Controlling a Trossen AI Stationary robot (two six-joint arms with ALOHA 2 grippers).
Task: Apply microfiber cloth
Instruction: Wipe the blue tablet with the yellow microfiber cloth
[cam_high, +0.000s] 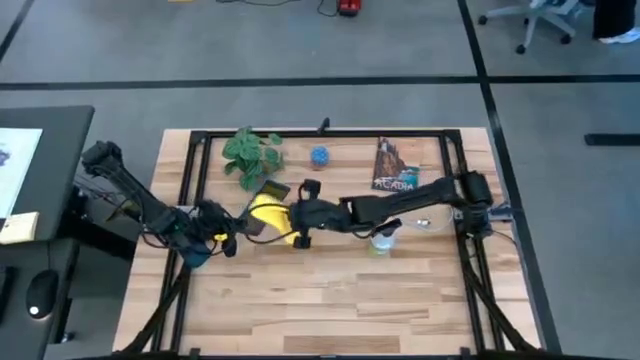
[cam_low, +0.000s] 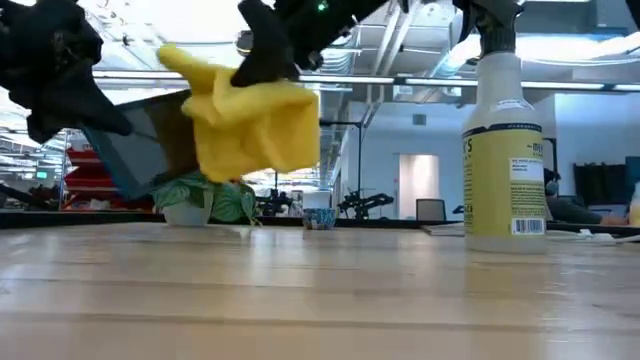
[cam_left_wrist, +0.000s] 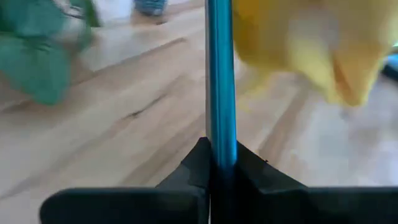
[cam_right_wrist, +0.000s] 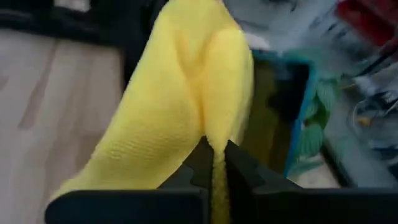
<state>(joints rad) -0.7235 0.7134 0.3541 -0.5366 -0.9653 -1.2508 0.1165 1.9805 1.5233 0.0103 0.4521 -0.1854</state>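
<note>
- Tabletop (cam_low: 320, 300) of pale wood fills the front of the low view; nothing rests on its closest boards.
- The spray bottle (cam_low: 505, 160), yellow-labelled and upright, stands nearest the low camera; every place below is given from it.
- In the high view the bottle (cam_high: 382, 240) sits directly under the right arm's forearm.
- The right gripper (cam_high: 300, 215) reaches out to the left of the bottle, fingers clamped on a fold of the microfiber cloth (cam_low: 250, 115).
- The cloth hangs bunched and off the table, well above the boards and to the left of the bottle; the right wrist view shows its yellow fold (cam_right_wrist: 186, 106) pinched between the two dark fingers.
- The tablet (cam_low: 150, 140), blue-edged, is held tilted in the air farther left of the bottle, just behind and beside the hanging cloth.
- The left gripper (cam_high: 215, 235) sits farther left again, closed on the tablet's edge; its wrist view shows the blue edge (cam_left_wrist: 221, 81) running up from between the fingers.
- A potted plant (cam_high: 252, 157) with green leaves stands beyond the tablet, far left of the bottle toward the table's back edge.
- A small blue object (cam_high: 319, 155) lies behind the bottle and slightly left, near the back rail.
- A book (cam_high: 394, 165) marked ACADIA lies flat straight behind the bottle.
</note>
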